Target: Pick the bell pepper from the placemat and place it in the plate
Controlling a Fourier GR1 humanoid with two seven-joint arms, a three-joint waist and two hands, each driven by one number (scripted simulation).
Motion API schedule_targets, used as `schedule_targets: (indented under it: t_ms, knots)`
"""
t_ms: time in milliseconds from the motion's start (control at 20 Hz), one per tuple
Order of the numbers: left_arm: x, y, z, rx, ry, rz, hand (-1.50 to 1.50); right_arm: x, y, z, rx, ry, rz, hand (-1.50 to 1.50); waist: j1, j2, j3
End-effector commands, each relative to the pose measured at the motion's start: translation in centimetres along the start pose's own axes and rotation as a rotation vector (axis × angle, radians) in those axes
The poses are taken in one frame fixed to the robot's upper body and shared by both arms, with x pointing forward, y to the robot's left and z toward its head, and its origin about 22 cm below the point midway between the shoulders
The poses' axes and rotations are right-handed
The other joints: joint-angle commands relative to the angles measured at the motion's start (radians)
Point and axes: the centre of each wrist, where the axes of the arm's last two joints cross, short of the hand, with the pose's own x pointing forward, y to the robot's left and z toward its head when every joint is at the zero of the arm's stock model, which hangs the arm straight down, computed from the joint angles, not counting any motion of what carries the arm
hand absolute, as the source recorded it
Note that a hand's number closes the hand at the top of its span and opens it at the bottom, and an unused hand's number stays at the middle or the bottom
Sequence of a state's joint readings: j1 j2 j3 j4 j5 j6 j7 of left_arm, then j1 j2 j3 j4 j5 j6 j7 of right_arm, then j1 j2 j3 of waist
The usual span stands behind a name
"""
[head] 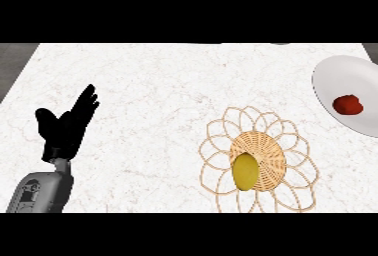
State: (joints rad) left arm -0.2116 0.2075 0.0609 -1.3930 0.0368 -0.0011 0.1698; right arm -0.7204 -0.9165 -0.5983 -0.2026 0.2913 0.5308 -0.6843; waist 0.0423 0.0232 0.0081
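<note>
A red bell pepper (348,104) lies on the white plate (334,75) at the right edge of the counter. On the woven wicker placemat (284,145) in the lower middle rests a yellow oval fruit (245,171). My left hand (68,126) stands open at the left, fingers straight and pointing up, well away from the placemat and the plate and holding nothing. My right hand shows nowhere in the head view.
The white marble counter (162,90) spreads between my left hand and the placemat. Its left edge runs diagonally near the upper left corner, with dark floor beyond it. The plate is cut off by the right border.
</note>
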Motion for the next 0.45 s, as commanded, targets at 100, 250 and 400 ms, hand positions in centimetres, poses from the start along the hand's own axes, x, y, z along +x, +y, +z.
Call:
schedule_targets:
  t_ms: [100, 250, 400]
  knots:
    - [0.8, 0.1, -0.7, -0.011, 0.006, 0.005, 0.0, -1.2, -0.6, 1.8, 0.082, -0.057, -0.047, -1.5, -0.001, 0.004, 0.001]
    - [-0.2, 0.3, 0.5, -0.006, -0.008, -0.016, 0.0, -0.8, -1.8, 2.6, 0.078, -0.041, -0.012, -1.5, 0.005, -0.001, 0.001]
    - [0.0, -0.1, 0.1, -0.014, -0.011, 0.008, 0.0, 0.1, -2.3, 2.2, 0.063, -0.041, 0.001, -1.5, 0.01, 0.003, 0.002]
